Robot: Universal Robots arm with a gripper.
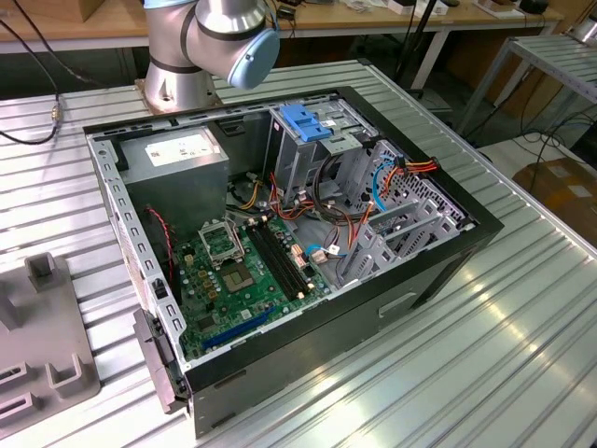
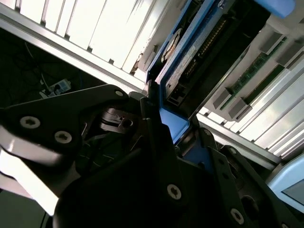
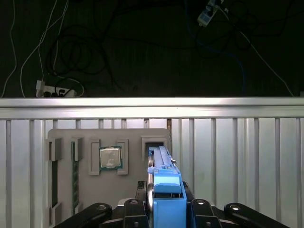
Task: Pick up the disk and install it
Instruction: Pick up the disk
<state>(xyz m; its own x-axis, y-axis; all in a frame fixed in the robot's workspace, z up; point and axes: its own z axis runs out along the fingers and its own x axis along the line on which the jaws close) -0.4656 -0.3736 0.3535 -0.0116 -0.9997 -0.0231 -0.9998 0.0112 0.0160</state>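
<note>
Since the disk (image 3: 164, 164) is clamped edge-on, by its blue carrier rail, in the closed end effector (image 3: 166, 202), the grip seems chosen to spare the labelled face and the connector edge. Location: over the grey fixture tray (image 3: 109, 190), at its narrow slot (image 3: 153, 145), a recess apparently meant to keep such an item upright; whether the disk's far end is clear of that slot cannot be told. Tray contents, first wrist view: one processor chip (image 3: 109, 157) in a square pocket and one memory stick (image 3: 75, 178) in a long groove, each recess probably cut to fix a part for a repeatable pick. Second wrist view adds the black linkage of the end effector, one finger (image 2: 152, 114) pressed to the blue rail, and what looks like the disk's connector edge close up. Exterior view adds the open computer case (image 1: 401, 299) on the ribbed metal surface (image 1: 466, 373), with the tray at the exterior view's left of it, well apart from the drive cage (image 1: 298, 163) and its blue bracket (image 1: 306, 121) at the case's far side. Installation judged not yet done.
</note>
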